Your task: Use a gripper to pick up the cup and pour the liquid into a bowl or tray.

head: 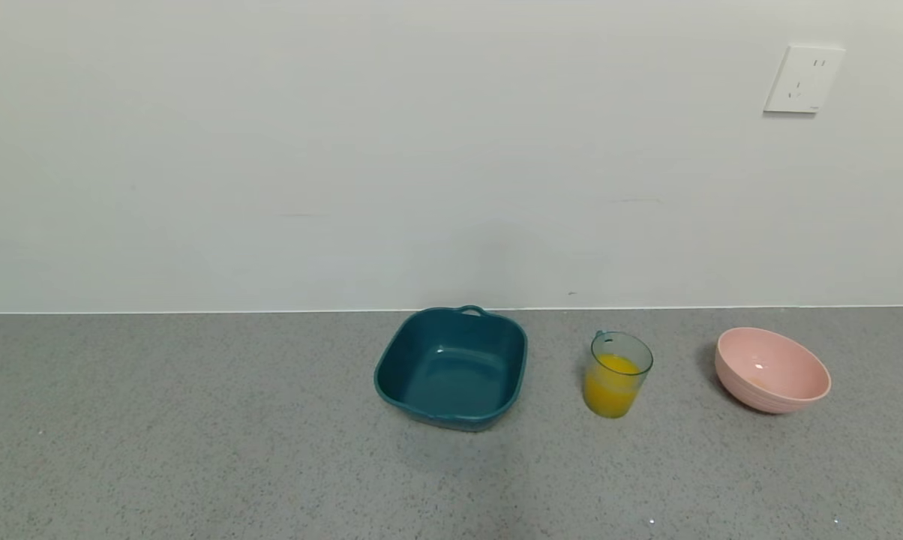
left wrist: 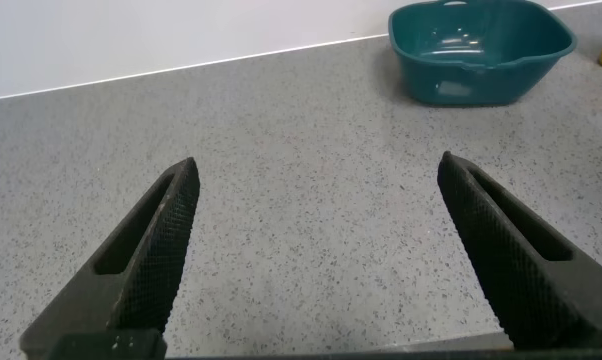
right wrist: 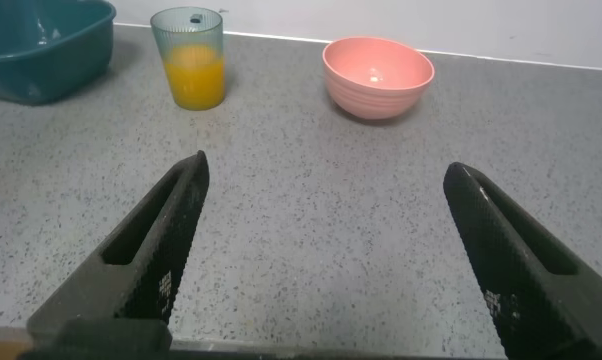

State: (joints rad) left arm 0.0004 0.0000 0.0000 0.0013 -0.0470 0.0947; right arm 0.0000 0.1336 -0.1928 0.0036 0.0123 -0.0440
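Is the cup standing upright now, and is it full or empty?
Upright and partly full: the cup stands on the counter, orange liquid filling over half of it.

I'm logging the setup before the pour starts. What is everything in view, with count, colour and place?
cup: one, translucent blue-grey, upright on the counter between tray and bowl
liquid: one fill, orange-yellow, inside the cup, filling most of it
bowl: one, pale pink, on the counter to the robot's right of the cup, apart from it
tray: one, dark teal, square with a handle, to the robot's left of the cup
counter: one, speckled grey, under everything
wall socket: one, white, on the wall at upper right
left gripper: one, black, open, raised over bare counter, holding nothing
right gripper: one, black, open, facing cup and bowl, holding nothing
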